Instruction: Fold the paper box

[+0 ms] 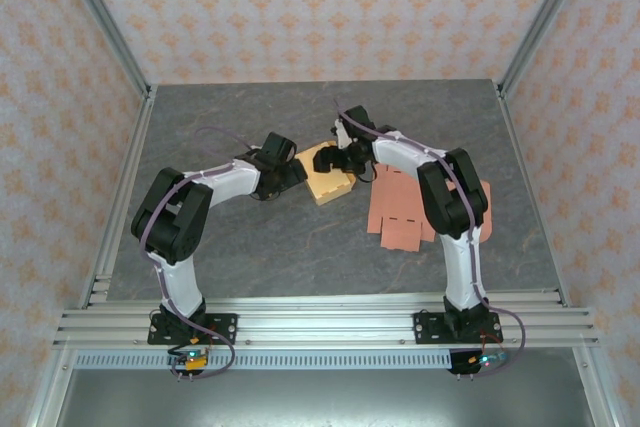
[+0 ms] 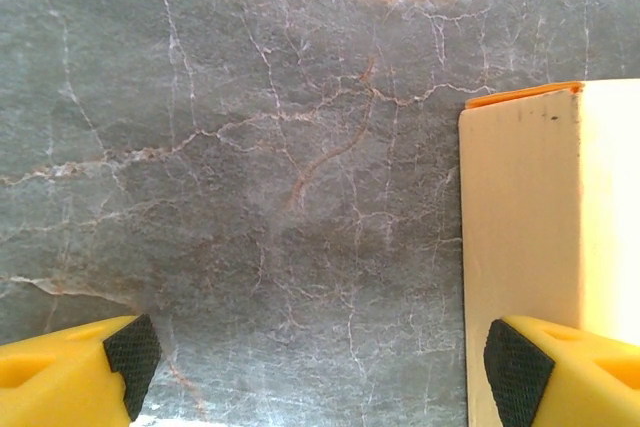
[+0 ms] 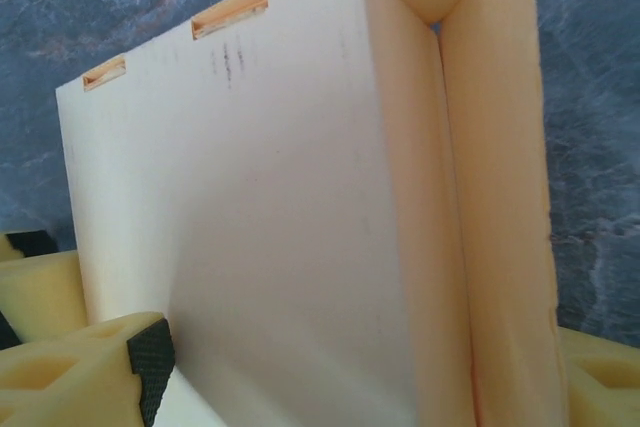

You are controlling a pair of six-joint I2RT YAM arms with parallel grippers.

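The right fingers (image 3: 90, 367), pale yellow with black ribbed pads, stand wide apart on either side of the pale cream paper box (image 3: 300, 227). One pad sits at the foot of its broad panel, and the other finger lies outside the folded-up side wall. I cannot tell whether they press the card or merely straddle it. The left fingers (image 2: 70, 377), a brighter yellow, are spread as well, with bare grey marbled stone counter (image 2: 250, 197) between them. The finger nearer the box sits right at its upright wall, touching or just short of it; I cannot say which.

From above, the box (image 1: 330, 179) sits near the middle of the counter, between the tips of the two arms, partly formed. Just beside it, under the right arm, lies a flat salmon-coloured card blank (image 1: 405, 217).

My judgement is that the fold is about midway: walls are raised and the closure is not yet done. The next move calls for one arm to steady the box while the other turns a wall or flap in toward its slots. The thin card would likely buckle if squeezed hard.

The right wrist view gives two narrow slots (image 3: 230, 9) along the panel's far edge and a corner fold tucked inward, both too small to read from overhead. The left wrist view gives a thin orange edge (image 2: 520, 95) at the box's top. The overhead view gives the blank and how both arms converge on the box.
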